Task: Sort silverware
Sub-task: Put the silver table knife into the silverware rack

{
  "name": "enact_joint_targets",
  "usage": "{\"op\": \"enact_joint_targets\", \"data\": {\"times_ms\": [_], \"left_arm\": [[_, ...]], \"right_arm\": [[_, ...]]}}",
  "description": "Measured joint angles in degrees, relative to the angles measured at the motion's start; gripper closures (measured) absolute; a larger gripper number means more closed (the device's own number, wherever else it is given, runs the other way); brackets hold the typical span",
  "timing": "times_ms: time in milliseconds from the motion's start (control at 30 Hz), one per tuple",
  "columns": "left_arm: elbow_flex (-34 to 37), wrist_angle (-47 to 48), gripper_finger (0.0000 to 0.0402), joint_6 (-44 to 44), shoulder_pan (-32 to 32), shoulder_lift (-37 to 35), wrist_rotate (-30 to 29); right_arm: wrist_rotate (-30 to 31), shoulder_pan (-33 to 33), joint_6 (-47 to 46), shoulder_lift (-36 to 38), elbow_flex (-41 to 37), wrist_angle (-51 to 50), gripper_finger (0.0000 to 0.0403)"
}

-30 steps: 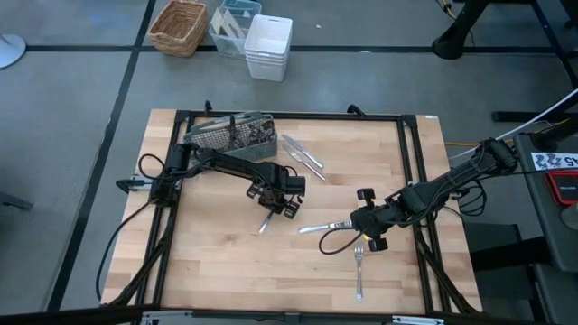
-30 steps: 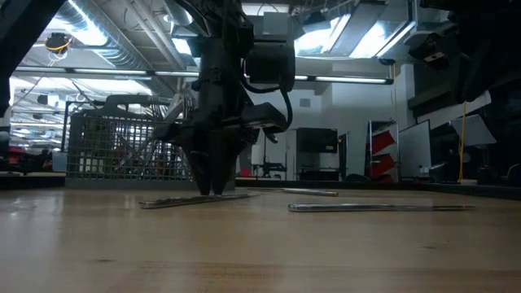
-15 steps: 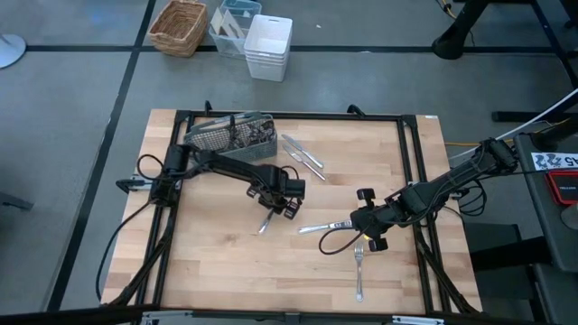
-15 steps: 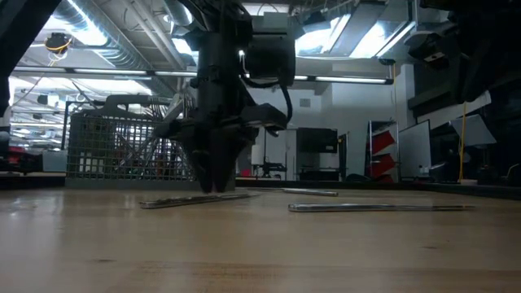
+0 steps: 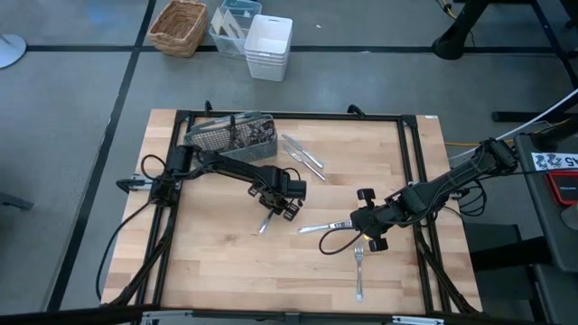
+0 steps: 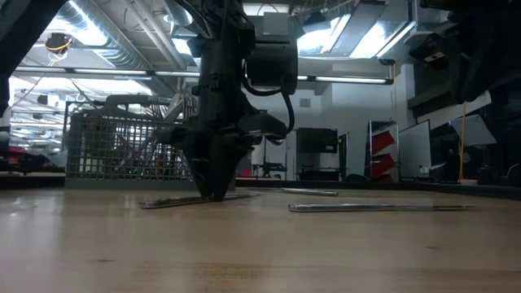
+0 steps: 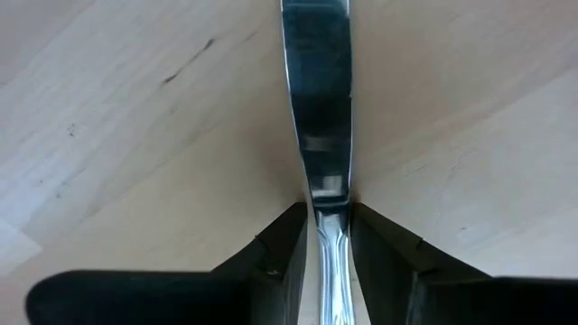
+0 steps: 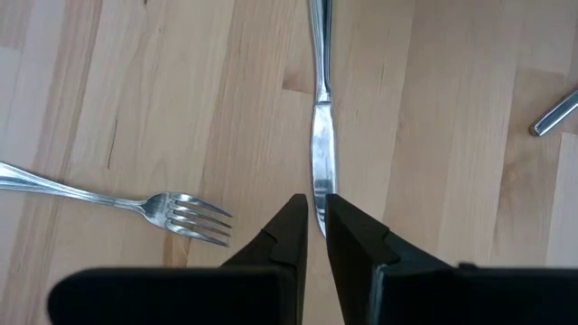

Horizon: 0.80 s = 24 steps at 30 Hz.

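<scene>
Left gripper (image 7: pixel 322 236) is part open around a knife (image 7: pixel 316 108) lying flat mid-table; lift it level before carrying to the caddy (image 5: pixel 230 134), while right gripper (image 8: pixel 314 226) hovers empty above another knife (image 8: pixel 321 171) beside a fork (image 8: pixel 185 217).

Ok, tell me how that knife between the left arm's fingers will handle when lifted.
The knife looks like polished metal, so probably stiff but slippery. The left gripper straddles its narrow handle, blade far ahead, so it may tip blade-down. Lying flat on the table, it likely won't roll.
</scene>
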<state>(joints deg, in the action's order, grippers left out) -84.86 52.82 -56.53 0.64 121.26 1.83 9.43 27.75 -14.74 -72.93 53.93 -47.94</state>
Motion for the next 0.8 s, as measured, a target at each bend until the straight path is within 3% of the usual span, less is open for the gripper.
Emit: {"op": "enact_joint_targets", "data": {"times_ms": [167, 433, 800], "left_arm": [[0.0, 0.2, 0.0323, -2.0, 0.0, 0.4, -0.4], [0.1, 0.3, 0.0377, -2.5, 0.1, 0.5, -0.9], [0.3, 0.0, 0.0368, -1.1, 0.1, -0.8, -1.1]], "right_arm": [[0.0, 0.0, 0.0, 0.0, 0.0, 0.0, 0.0356], [0.0, 0.0, 0.0, 0.0, 0.0, 0.0, 0.0356], [0.0, 0.0, 0.0, 0.0, 0.0, -0.1, 0.0356]]}}
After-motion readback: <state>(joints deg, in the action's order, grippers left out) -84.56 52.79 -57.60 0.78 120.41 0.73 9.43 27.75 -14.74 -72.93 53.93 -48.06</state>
